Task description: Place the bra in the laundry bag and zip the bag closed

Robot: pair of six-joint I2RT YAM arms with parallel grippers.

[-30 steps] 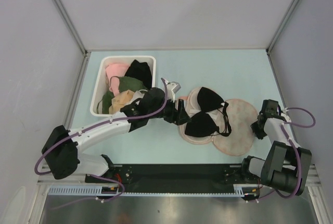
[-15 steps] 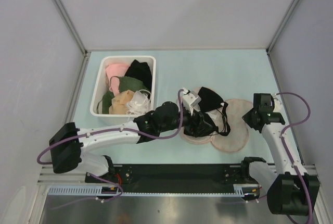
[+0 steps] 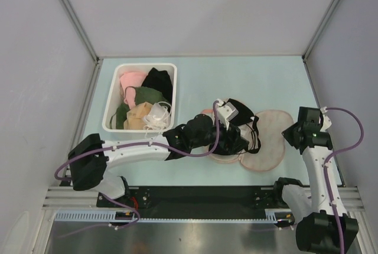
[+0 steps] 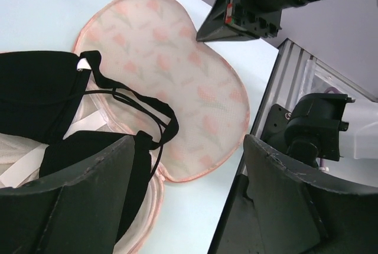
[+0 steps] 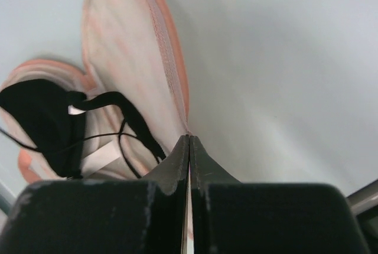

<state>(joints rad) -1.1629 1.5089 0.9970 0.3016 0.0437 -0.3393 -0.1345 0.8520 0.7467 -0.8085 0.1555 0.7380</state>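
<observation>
Bright even light, soft shadows, right wrist view blurry

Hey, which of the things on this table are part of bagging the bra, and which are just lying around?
Part of the job:
- bra
- laundry bag
- left tool, open over the bra
- right tool, shut on the laundry bag's edge

Just lying about:
- white bin
- garments piled in the white bin
</observation>
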